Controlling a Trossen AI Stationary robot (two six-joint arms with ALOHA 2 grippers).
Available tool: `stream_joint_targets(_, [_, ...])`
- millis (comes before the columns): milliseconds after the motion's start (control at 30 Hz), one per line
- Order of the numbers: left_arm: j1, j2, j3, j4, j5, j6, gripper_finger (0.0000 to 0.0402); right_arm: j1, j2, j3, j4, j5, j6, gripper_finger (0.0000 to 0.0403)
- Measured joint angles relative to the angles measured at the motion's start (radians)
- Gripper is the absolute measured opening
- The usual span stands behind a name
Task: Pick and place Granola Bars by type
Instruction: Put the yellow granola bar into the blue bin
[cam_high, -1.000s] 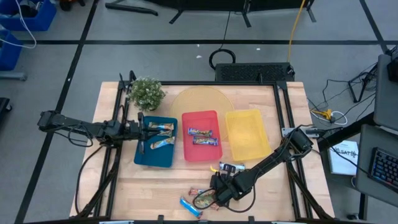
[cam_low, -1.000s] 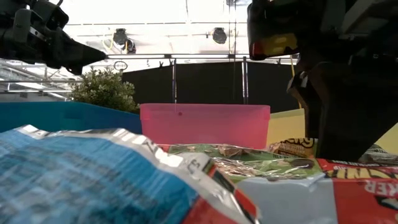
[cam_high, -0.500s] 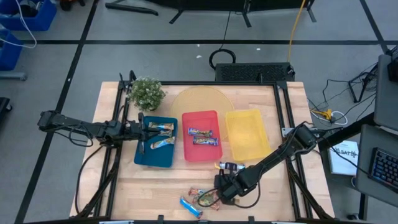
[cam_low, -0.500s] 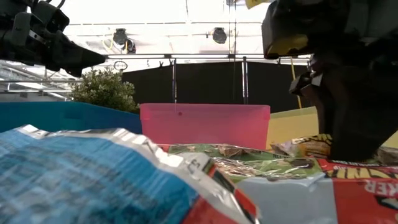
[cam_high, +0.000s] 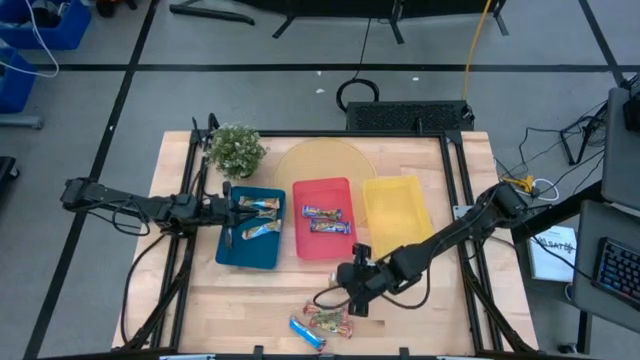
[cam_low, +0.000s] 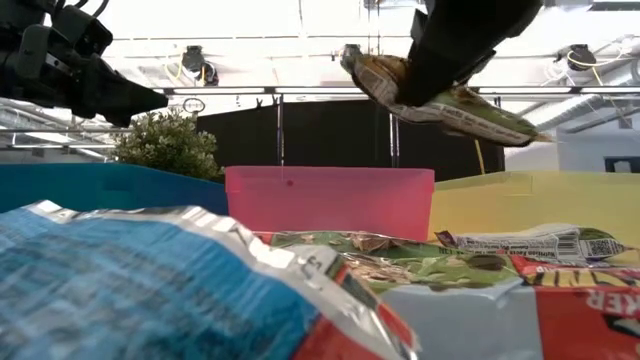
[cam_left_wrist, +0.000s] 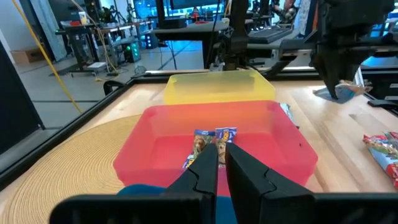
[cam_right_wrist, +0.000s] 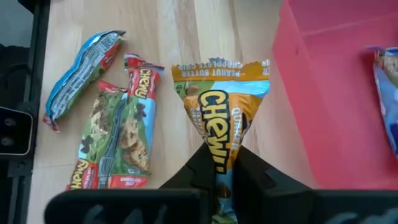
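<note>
My right gripper (cam_high: 352, 285) hangs above the table's near middle, in front of the red tray (cam_high: 300, 240), and is shut on a tan-gold granola bar (cam_right_wrist: 221, 102). In the low view that bar (cam_low: 450, 100) floats high above the table. Below it, two green-and-red bars (cam_right_wrist: 118, 134) and a blue bar (cam_right_wrist: 81, 71) lie flat on the wood, and a silver bar (cam_low: 520, 243) lies before the yellow tray (cam_high: 398, 215). My left gripper (cam_high: 226, 210) hovers shut over the blue tray (cam_high: 250, 255), touching nothing. The blue tray holds three bars, the red tray two. My right gripper pinches the tan-gold bar between its two fingers (cam_right_wrist: 205, 165) around its middle. The fingers come from above, slanting down. The bar is lifted clear of the table and hangs tilted, its wide end highest.
A small potted plant (cam_high: 236, 150) stands at the far left corner, and a round woven mat (cam_high: 320, 160) lies behind the trays. The three trays sit side by side across the middle. Bare wood lies near the right edge (cam_high: 450, 300).
My right gripper has risen from the table with the tan-gold bar and shifted toward the far edge, closer to the red tray. The bar, lying among the others a second ago, now hangs clear above them. The remaining bars have stayed in place.
</note>
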Motion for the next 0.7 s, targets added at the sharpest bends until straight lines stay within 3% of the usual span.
stream_joint_targets(200, [0.000, 0.000, 0.000, 0.019, 0.000, 0.000, 0.0040, -0.070, -0.007, 0.001, 0.095, -0.034, -0.123, 0.0021])
stream_joint_targets(433, [0.000, 0.000, 0.000, 0.112, -0.004, 0.036, 0.0040, -0.238, 0.019, 0.068, 0.184, -0.135, -0.198, 0.0019])
stream_joint_targets(567, [0.000, 0.000, 0.000, 0.148, -0.041, 0.060, 0.0040, -0.304, 0.098, 0.188, 0.166, -0.215, -0.301, 0.0018])
stream_joint_targets(700, [0.000, 0.000, 0.000, 0.150, -0.097, 0.104, 0.0040, -0.356, 0.220, 0.408, 0.062, -0.238, -0.387, 0.0017])
